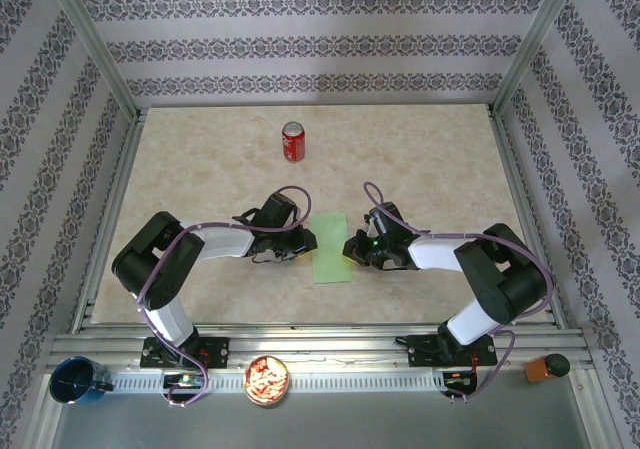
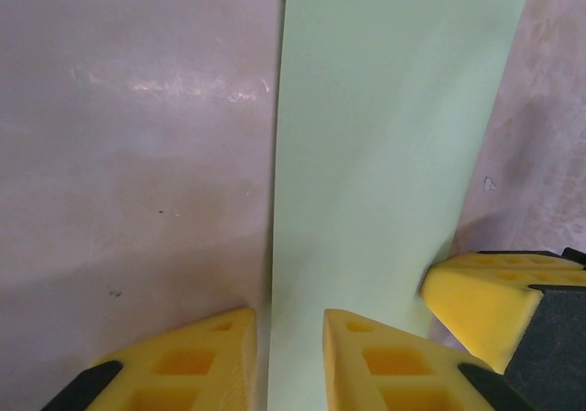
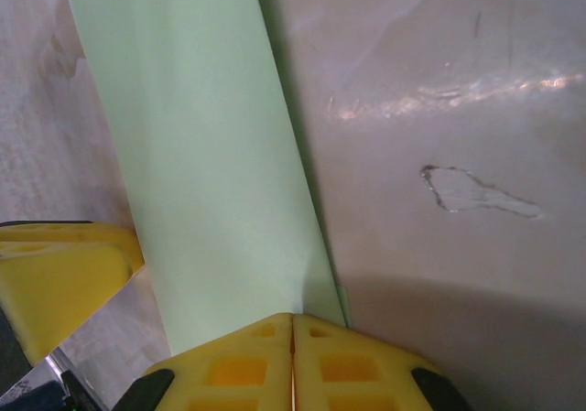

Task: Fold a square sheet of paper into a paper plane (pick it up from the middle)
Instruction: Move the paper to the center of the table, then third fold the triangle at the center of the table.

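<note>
While low, left tool point(image 2: 288, 324) at paper point(image 2: 394, 136)

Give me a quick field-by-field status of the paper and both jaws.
paper: light-green narrow strip, flat at the middle of the table
left jaws: slightly apart, the strip's left edge between them
right jaws: shut, tips at the strip's right edge; grip unclear
can: red, upright, far side, apart from the paper

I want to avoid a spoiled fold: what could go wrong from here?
1. The left end effector straddles only the edge of the paper; closing there may crumple it.
2. The right end effector, shut at the opposite edge, sits close; the two could collide.
</note>
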You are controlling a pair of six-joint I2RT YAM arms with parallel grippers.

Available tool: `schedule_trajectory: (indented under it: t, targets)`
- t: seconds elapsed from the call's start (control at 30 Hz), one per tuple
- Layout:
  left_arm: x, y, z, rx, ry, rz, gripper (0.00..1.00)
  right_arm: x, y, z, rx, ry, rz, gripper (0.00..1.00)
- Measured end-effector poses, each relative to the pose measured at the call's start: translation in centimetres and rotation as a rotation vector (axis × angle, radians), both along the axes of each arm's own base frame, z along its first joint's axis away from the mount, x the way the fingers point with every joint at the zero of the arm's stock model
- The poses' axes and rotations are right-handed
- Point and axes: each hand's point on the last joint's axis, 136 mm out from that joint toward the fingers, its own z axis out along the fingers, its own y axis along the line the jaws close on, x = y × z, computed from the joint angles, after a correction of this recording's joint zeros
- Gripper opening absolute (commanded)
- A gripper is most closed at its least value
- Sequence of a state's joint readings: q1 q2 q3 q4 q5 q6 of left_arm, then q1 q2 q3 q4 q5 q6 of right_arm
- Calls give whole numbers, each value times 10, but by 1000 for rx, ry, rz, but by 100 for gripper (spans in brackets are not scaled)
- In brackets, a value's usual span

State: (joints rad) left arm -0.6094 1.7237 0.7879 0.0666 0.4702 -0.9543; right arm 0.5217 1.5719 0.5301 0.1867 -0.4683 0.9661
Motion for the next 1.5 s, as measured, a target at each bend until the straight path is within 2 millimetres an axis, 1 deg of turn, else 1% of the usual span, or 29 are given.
schedule_trajectory:
  t: [0.77, 1.23, 1.33, 1.4, 1.5]
  targets:
    - [0, 0, -2, -7, 17, 16, 20, 0, 0, 0, -2, 0, -1, 11]
    - [2, -10, -1, -43, 5, -4, 19, 0, -1, 0, -4, -2, -3, 11]
    - [2, -10, -1, -46, 5, -3, 22, 0, -1, 0, -6, -2, -4, 11]
    - [2, -11, 0, -52, 5, -1, 26, 0, -1, 0, -8, -1, -3, 11]
    - [5, -13, 3, -67, -2, 3, 27, -1, -2, 0, -9, -1, -2, 11]
